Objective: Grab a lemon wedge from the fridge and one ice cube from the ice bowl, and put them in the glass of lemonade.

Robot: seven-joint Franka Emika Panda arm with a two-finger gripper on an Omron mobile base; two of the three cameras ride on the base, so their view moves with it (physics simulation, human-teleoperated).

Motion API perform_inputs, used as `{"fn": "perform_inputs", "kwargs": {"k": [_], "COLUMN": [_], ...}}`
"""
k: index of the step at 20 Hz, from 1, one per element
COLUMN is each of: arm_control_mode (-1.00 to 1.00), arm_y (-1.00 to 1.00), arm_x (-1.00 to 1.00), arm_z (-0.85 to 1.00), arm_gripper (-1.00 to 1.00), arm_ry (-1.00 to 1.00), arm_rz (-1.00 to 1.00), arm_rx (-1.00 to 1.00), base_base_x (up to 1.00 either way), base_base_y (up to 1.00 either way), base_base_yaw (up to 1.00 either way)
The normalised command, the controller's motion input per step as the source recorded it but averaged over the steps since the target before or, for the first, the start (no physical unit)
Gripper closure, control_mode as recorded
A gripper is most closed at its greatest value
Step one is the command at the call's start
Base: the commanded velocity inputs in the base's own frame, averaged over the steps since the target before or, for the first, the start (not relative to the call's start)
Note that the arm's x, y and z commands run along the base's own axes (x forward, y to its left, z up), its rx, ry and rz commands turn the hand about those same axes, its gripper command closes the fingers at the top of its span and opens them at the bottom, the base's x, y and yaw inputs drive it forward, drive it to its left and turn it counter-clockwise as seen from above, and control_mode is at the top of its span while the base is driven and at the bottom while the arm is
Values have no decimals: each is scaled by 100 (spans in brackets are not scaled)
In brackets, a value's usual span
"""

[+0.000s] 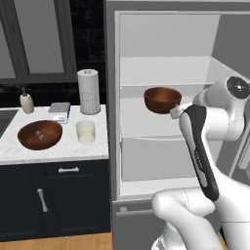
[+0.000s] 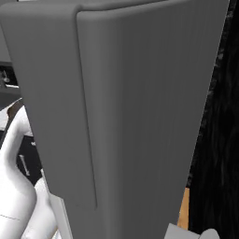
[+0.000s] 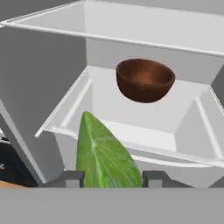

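Observation:
A green lemon wedge [image 3: 103, 153] stands between my fingertips [image 3: 72, 178], and my gripper [image 3: 114, 177] is shut on it just in front of the open fridge [image 1: 166, 63]. The hand hovers outside the middle white shelf [image 3: 131, 127]. On the counter to the left sit the ice bowl [image 1: 40, 135], dark brown with pale cubes inside, and the glass of lemonade [image 1: 85, 132] beside it on its right. In the left base view my forearm covers the hand near the shelf's right side.
A second brown bowl [image 1: 162, 99] [image 3: 144, 80] rests on the fridge shelf. The grey fridge door [image 2: 140, 93] stands open close on the right. A paper-towel roll [image 1: 89, 91], a soap bottle [image 1: 26, 101] and a small box [image 1: 59, 111] line the counter's back.

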Motion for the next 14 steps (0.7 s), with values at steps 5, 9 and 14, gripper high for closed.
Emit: {"fn": "perform_inputs", "kwargs": {"k": [5,9,14], "arm_control_mode": [100,100,100], "arm_y": [37,0,0], "arm_x": [-44,0,0], "arm_z": [-21,0,0], "arm_gripper": [100,100,100], "arm_ry": [1,0,0], "arm_rz": [16,0,0], "arm_rx": [-10,0,0], "base_base_x": [-39,-55,4], "base_base_y": [27,99,100], "base_base_yaw": [10,16,3]}}
